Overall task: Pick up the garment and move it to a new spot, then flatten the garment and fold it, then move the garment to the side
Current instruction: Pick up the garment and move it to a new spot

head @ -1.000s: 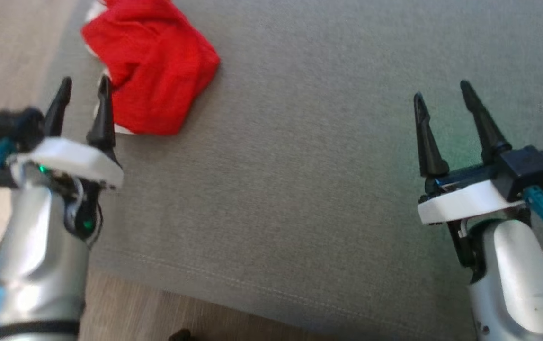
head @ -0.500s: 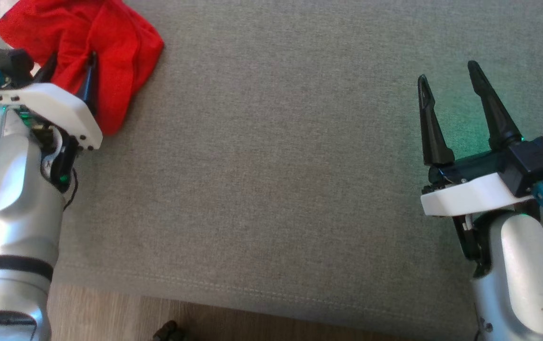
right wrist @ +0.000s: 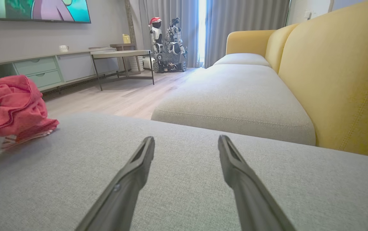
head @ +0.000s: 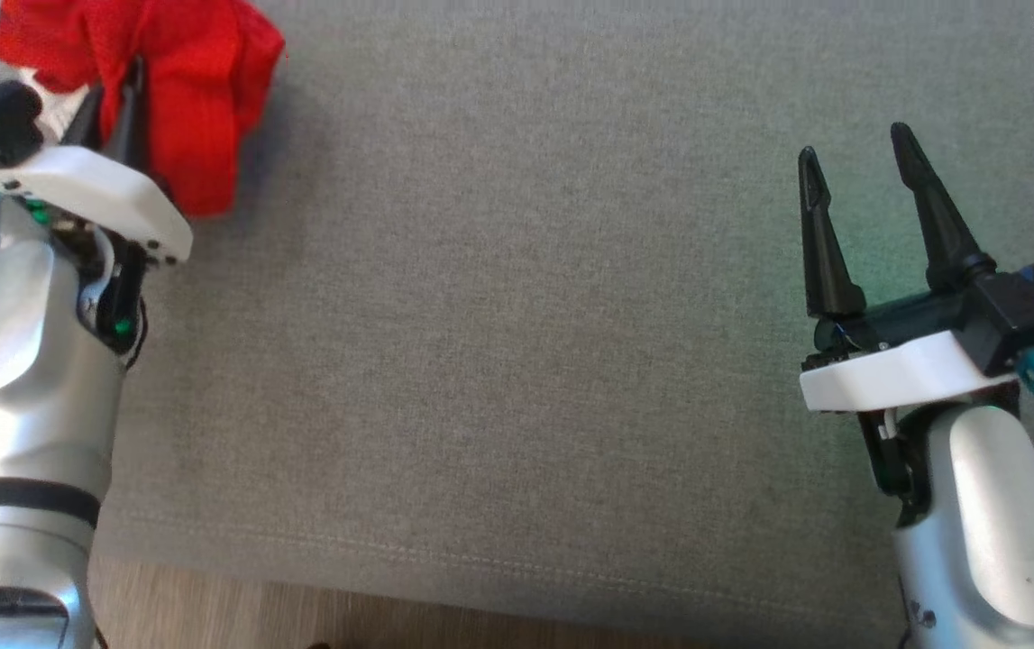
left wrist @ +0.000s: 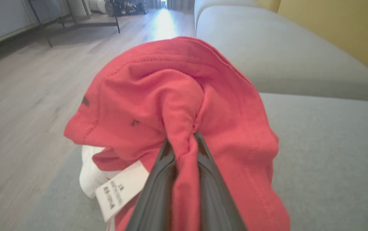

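- Working on step one here: picking up the garment (left wrist: 171,96), with the moving, flattening and folding all waiting.
- Clamping the left gripper (left wrist: 181,144) onto a bunched fold of the red cloth, pinching it tight between both fingers.
- Finding the garment wadded up at the far-left corner of the grey cushion (head: 517,315), right by the wood floor (left wrist: 17,96). Seeming to touch the cushion with its lower edge, going by the right wrist view, though not being sure of that.
- Hovering the right gripper (head: 855,149) over the right side of the cushion, fingers spread wide, gripping nothing, well apart from the garment.
- Guessing at the next move: lifting clear so nothing drags, then carrying toward the bare middle of the cushion, and needing that thin pinched fold not to slip out on the way.
- Counting up: one garment, one white label (left wrist: 119,192) dangling beneath it, two grippers.
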Robot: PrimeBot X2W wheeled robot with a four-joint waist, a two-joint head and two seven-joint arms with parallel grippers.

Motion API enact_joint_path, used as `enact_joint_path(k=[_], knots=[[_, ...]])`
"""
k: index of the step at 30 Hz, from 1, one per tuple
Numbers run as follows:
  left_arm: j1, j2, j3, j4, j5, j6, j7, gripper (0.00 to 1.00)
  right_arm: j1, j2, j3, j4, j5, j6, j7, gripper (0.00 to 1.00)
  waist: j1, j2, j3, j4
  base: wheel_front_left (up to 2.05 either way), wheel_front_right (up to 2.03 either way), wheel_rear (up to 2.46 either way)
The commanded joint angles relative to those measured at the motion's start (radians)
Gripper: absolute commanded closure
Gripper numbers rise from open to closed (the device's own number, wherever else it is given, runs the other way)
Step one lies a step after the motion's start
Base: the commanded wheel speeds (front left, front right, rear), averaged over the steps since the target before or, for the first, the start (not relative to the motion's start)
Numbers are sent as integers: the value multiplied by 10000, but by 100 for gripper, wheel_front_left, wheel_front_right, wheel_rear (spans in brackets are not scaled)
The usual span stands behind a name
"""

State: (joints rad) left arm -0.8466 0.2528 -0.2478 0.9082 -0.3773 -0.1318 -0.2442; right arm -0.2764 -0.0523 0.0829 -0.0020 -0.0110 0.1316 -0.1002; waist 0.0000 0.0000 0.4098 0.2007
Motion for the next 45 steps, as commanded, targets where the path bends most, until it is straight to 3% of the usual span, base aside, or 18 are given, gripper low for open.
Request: enact_joint_path(k=[1,11,17,24,30,39,44,45], knots=[[-149,637,325,-515,-15,13,-139,100,-43,20,231,-238,96,-9,-139,0,0,0,-292,6,0,0,0],[1351,342,1280,-4967,350,123,-173,100,80,20,154,638,844,-9,-827,0,0,0,-1516,-358,0,0,0],[2042,-13,957,-6482,356,95,-155,100,148,20,99,978,1149,-9,-1111,0,0,0,-2022,-848,0,0,0],[2442,-299,230,-7788,365,119,442,100,34,20,186,951,1344,-9,-1266,0,0,0,-1838,-1582,0,0,0],[2635,-479,-367,-7828,824,362,726,100,-120,20,362,846,1457,-9,-1376,0,0,0,-1512,-2286,0,0,0],[2549,-1648,-1439,-6790,833,564,487,100,-274,20,564,615,1575,-9,-1485,0,0,0,-1158,-3264,0,0,0],[2198,-1925,-1839,-6037,693,883,278,100,-356,20,736,602,1718,-9,-1520,0,0,0,-1050,-3738,0,0,0],[2125,-1960,-1960,-5822,616,949,234,89,-373,20,783,616,1762,-9,-1530,0,0,0,-1039,-3853,0,0,0]])
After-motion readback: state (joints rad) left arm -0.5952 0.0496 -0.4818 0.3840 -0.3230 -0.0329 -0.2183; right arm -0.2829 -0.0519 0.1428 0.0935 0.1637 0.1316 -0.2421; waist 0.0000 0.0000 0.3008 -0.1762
